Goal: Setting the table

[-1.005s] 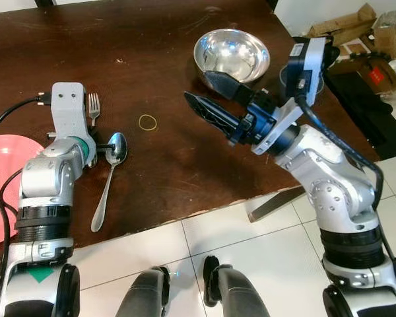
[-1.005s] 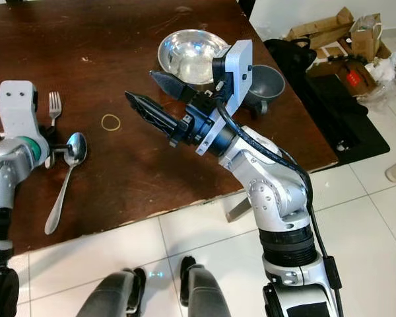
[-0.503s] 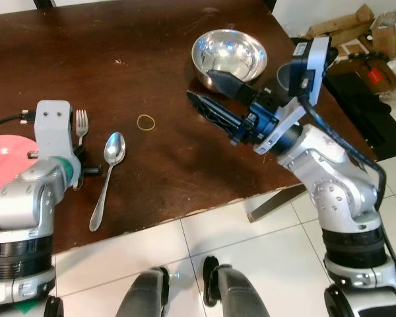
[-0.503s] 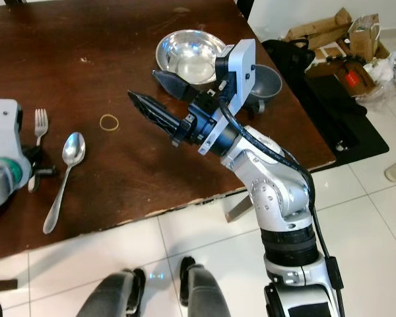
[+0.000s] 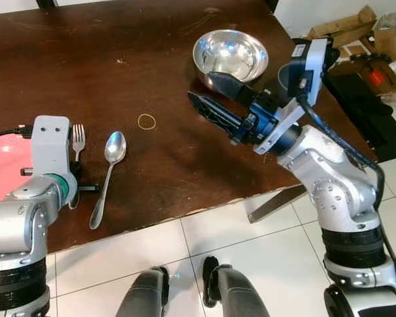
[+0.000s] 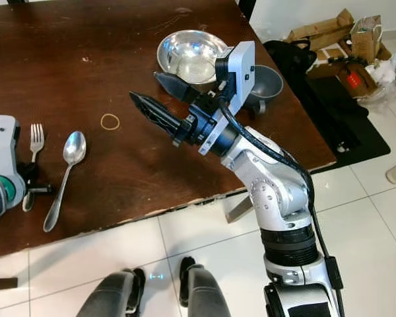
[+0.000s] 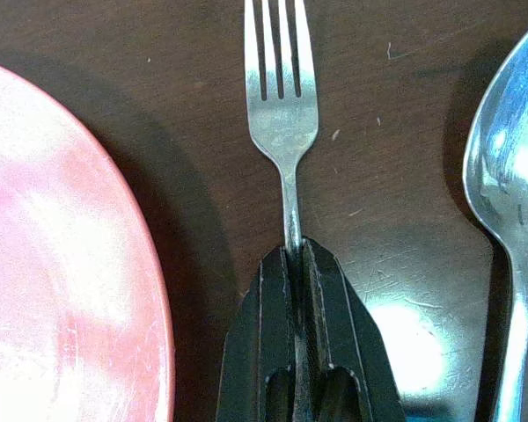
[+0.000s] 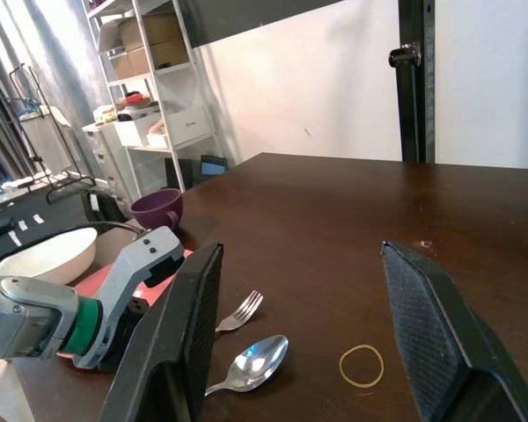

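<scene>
Dark brown wooden table (image 5: 152, 59): the left gripper (image 7: 297, 264) pinches the handle of the fork (image 7: 282, 97), which lies flat between the pink plate (image 7: 62, 264) and the spoon (image 5: 107, 173), tines pointing away from the robot. The right gripper (image 5: 214, 92) hovers spread wide and empty above the table, near the steel bowl (image 5: 230, 56). Judgement: fork placement looks near done; keep it parallel to the spoon and just beside the plate's rim, then part the fingers without dragging it.

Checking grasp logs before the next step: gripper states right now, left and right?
Left gripper: shut on the fork handle, beside the pink plate.
Right gripper: open, holding nothing, raised above the table.
</scene>
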`<state>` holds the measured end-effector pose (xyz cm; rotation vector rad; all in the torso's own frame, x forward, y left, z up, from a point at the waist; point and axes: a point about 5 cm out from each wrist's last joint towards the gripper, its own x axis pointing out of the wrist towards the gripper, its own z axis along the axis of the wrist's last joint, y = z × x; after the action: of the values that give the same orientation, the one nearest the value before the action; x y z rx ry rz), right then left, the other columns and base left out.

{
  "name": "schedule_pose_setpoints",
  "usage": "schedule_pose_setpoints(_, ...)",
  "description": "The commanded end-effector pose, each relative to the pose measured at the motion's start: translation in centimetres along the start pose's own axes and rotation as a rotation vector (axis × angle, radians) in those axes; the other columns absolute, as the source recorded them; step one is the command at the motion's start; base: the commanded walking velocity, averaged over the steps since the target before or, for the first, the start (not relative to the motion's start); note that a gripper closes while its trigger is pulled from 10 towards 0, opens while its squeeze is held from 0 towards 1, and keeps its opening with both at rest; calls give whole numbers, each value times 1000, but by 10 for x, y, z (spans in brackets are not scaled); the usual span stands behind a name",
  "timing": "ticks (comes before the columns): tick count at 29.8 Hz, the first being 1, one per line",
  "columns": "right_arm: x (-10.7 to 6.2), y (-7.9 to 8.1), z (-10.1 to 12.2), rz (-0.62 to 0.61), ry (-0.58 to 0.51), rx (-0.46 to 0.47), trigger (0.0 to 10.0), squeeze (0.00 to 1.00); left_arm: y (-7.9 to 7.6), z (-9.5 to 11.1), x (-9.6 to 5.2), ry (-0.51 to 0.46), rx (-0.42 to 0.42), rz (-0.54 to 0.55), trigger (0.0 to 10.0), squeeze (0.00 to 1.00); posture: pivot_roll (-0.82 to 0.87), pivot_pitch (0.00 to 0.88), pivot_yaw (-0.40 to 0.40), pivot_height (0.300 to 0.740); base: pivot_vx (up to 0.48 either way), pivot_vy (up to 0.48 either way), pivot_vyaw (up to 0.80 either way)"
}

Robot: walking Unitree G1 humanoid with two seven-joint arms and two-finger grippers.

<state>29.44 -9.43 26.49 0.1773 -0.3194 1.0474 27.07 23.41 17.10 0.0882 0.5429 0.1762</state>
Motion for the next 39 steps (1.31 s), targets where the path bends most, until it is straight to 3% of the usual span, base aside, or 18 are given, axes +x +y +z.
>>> schedule_pose_setpoints(1, -1, -2, -1, -5, 6, -1, 10000, 0, 0, -13, 1, 61, 5, 8, 10000, 490, 165, 171, 8, 740, 0, 0, 0)
schedule_pose_setpoints(4, -1, -2, -1, -5, 6, -1, 10000, 0, 0, -13, 1, 61, 5, 8, 10000, 490, 165, 171, 8, 740, 0, 0, 0)
schedule_pose_setpoints(5, -1, -2, -1, -5, 6, -1, 10000, 0, 0, -11, 1, 56, 11, 11, 10000, 1000, 162, 170, 6, 740, 0, 0, 0)
schedule_pose_setpoints(10, -2, -3, -1, -7, 5, 0, 10000, 0, 0, -7, 0, 35, 29, 23, 10000, 1000, 159, 171, 6, 740, 0, 0, 0)
schedule_pose_setpoints(11, -2, -3, -1, -8, 7, -2, 10000, 0, 0, -3, -1, 8, 53, 33, 10000, 796, 159, 171, 5, 740, 0, 0, 0)
schedule_pose_setpoints(13, -2, -3, -1, -9, 8, -4, 10000, 0, 0, 0, -2, -10, 69, 39, 10000, 796, 160, 169, 4, 740, 0, 0, 0)
schedule_pose_setpoints(14, -2, -4, -1, -9, 9, -4, 10000, 0, -2, 4, -4, -35, 82, 30, 10000, 0, 162, 170, 4, 740, 0, 0, 0)
schedule_pose_setpoints(19, -1, -4, -1, -7, 10, -3, 10000, 0, -10, 13, -9, -83, 83, -9, 10000, 0, 160, 169, 4, 740, 0, 0, 0)
schedule_pose_setpoints(21, -1, -4, -1, -7, 10, -3, 10000, 0, -23, 23, -18, -127, 69, -98, 10000, 0, 160, 169, 4, 740, 0, 0, 0)
schedule_pose_setpoints(26, -1, -4, -1, -6, 11, -3, 10000, 0, -29, 26, -25, -137, 63, -149, 10000, 0, 161, 172, 6, 740, 0, 0, 0)
schedule_pose_setpoints(31, -1, -3, -2, -6, 13, 0, 10000, 0, -37, 23, -34, -91, 24, -241, 10000, 0, 166, 173, 6, 740, 0, 0, 0)
schedule_pose_setpoints(39, 0, -1, -3, 25, 21, 11, 10000, 0, -35, 7, -38, -7, 75, -278, 10000, 0, 169, 173, 8, 740, 0, 0, 0)
